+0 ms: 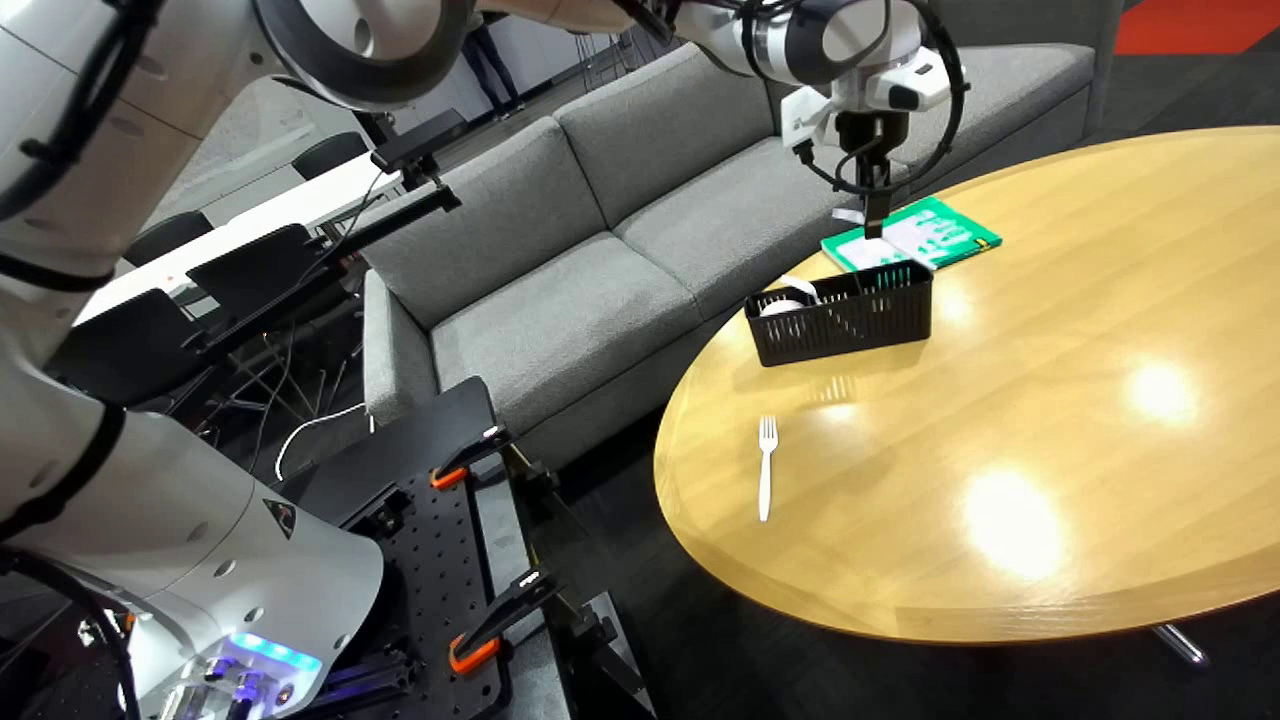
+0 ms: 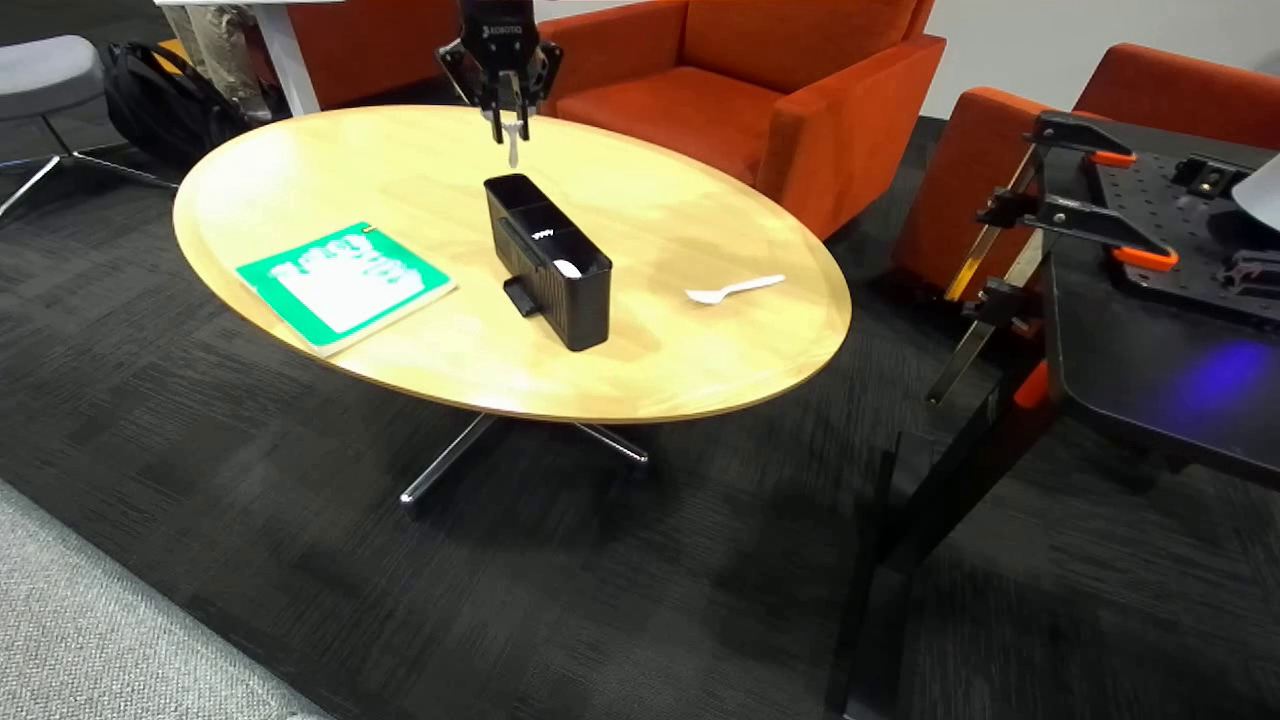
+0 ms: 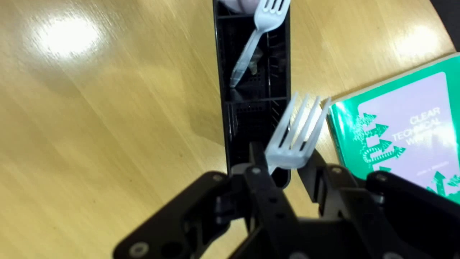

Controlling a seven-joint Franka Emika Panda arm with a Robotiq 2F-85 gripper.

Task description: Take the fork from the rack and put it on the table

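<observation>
Fork (image 3: 287,156) in my claw (image 2: 511,130), higher than the rack (image 1: 850,325); table (image 1: 880,500) put-down pending

I'm grasping the fork: claw closing on it, tines slanting out ahead of the fingers, handle dropping below. I'm taking it as the task's one. Handle mostly hiding in the wrist view; can't tell how deep the pinch is going.

Risks, my judgement:
- Slip or swivel: thin, smooth-looking stem, so jerky moving may be turning it.
- Snag: the rack's closest end is sitting beneath the claw or just short of it, can't tell which. If I'm lowering before going sideways, the handle may be catching the rim or tipping the rack.
- Wrong landing: the book (image 3: 402,144) is lying right of the claw in the wrist view; drifting that way means missing bare table.
- Bounce: if I'm releasing high, the fork may be skidding on the glossy top.

Rack compartments, running ahead from the claw: closest is showing dark slotted wall. Middle is holding a second fork (image 3: 252,43), handle end down, head leaning toward the farthest. Farthest is holding pale rounded things (image 3: 248,5), cut off by the wrist view's edge; can't tell what.

A third fork (image 1: 766,472) is lying on the table, well apart from the claw, across the rack from the book.
</observation>
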